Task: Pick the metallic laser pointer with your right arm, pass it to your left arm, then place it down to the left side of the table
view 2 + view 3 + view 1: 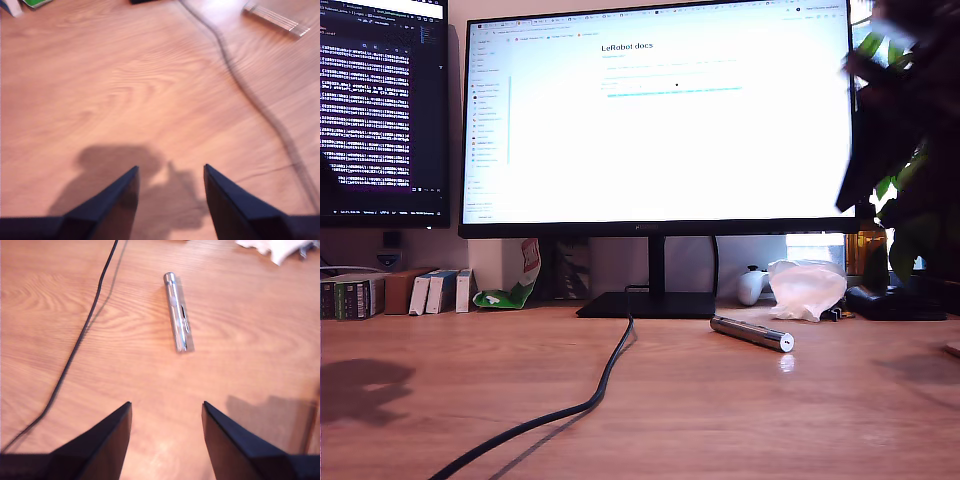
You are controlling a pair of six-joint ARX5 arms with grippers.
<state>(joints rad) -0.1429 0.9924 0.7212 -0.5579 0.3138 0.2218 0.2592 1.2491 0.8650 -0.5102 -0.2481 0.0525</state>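
Lying alone, one laser pointer (pixel 176 310)

On the table (pixel 720 420), the laser pointer (pixel 751 332) lies right of centre in the exterior view, before the monitor (pixel 660 115). The cable (pixel 590 400) runs from the monitor's stand toward the near left (well apart from the pointer). A crumpled bag (pixel 807 288) sits just behind the pointer, to its right.

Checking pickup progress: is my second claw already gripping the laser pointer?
No. My second claw is open above bare wood, and the laser pointer lies untouched on the table ahead.
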